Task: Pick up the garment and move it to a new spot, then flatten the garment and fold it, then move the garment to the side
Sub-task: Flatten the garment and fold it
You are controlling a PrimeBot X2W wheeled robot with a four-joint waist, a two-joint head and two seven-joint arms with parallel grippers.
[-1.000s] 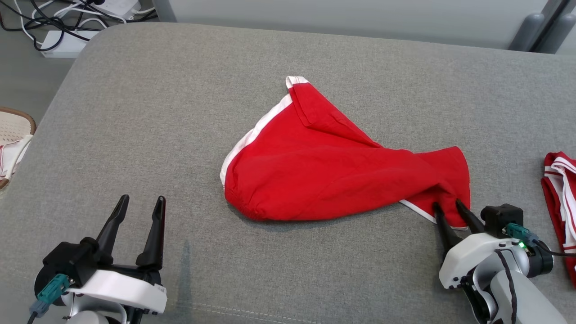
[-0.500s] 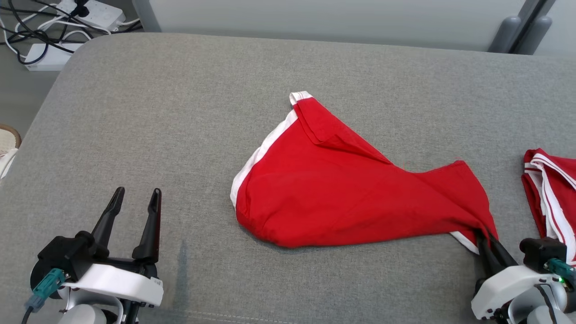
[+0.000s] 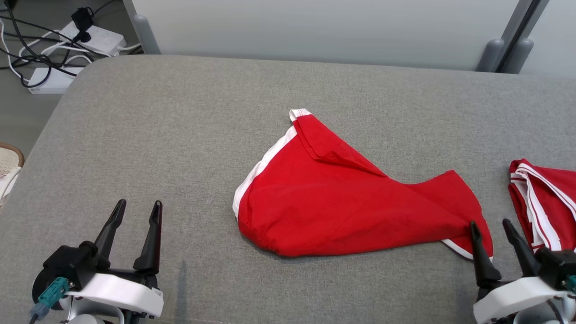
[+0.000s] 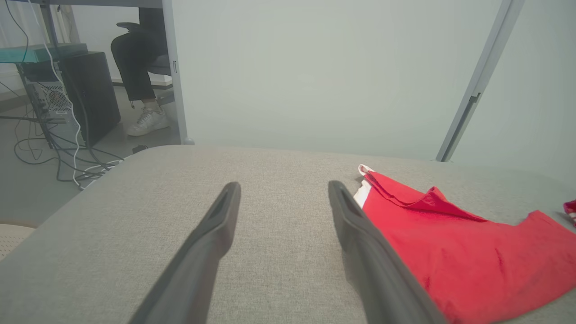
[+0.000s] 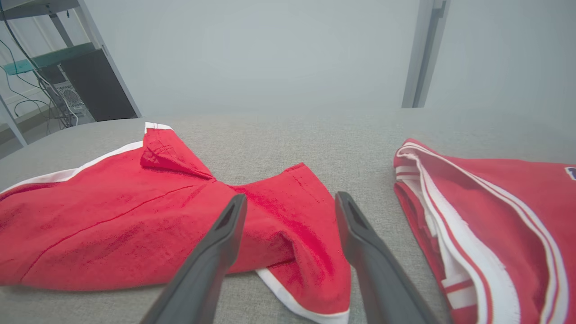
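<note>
A red garment [image 3: 351, 202] with white trim lies crumpled and half spread in the middle of the grey padded table [image 3: 180, 135]. Its near right corner [image 5: 315, 270] rests on the table between and just ahead of the tips of my right gripper [image 3: 490, 225], which is open with nothing held. The same gripper [image 5: 290, 202] shows spread fingers over that corner in the right wrist view. My left gripper [image 3: 137, 209] is open and empty at the near left, well clear of the cloth [image 4: 459, 252]; its fingers [image 4: 216, 225] point across bare table.
A second red garment with white stripes [image 3: 544, 202] lies at the table's right edge, close to my right gripper. Power strips and cables [image 3: 54, 54] sit on the floor past the far left corner. A seated person's leg and shoe [image 4: 144, 117] show beyond the table.
My right gripper dragged the garment's corner toward the near right and has now opened and let go. The head camera tilted, shifting the whole picture down.
</note>
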